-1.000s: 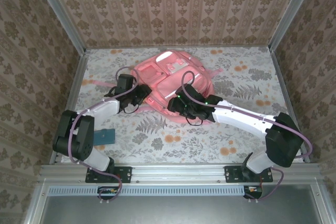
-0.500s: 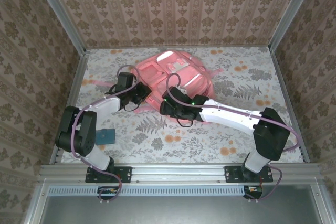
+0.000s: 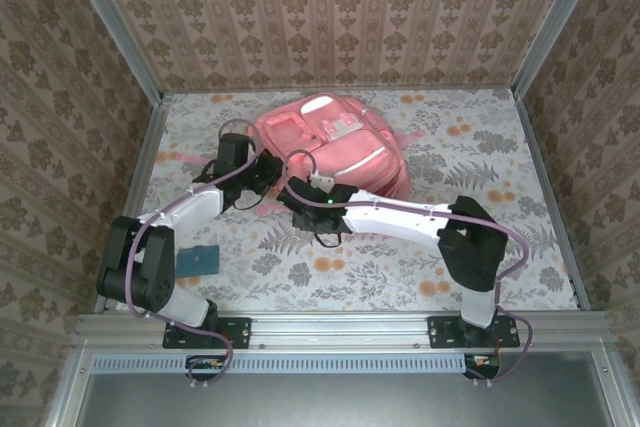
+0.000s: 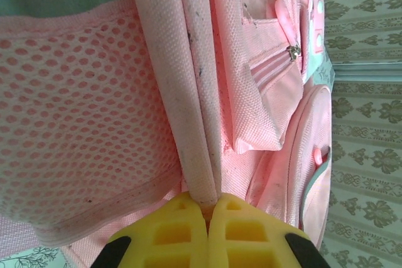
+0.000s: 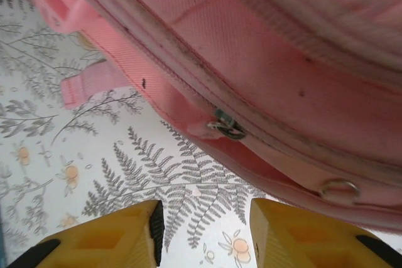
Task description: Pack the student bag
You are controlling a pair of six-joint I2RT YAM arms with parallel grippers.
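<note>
bag: student bag [image 3: 335,142] lies on the counter [image 3: 480,247], centre, toward the far side.
left claw [image 4: 208,204]: I see it pinched tight on the side seam [image 4: 200,123].
right claw [image 5: 204,218]: parted, empty; the zipper pull [image 5: 226,128] is just ahead, above the gap.

Left claw [image 4: 209,208] pinched tight, right claw [image 5: 204,218] spread apart.

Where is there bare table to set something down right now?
Bare table lies right of the backpack up to the side rail, and between the right arm and the near edge. Crowded: the bag's near left corner, where the left tool pinches its seam and the right tool stands open.
</note>
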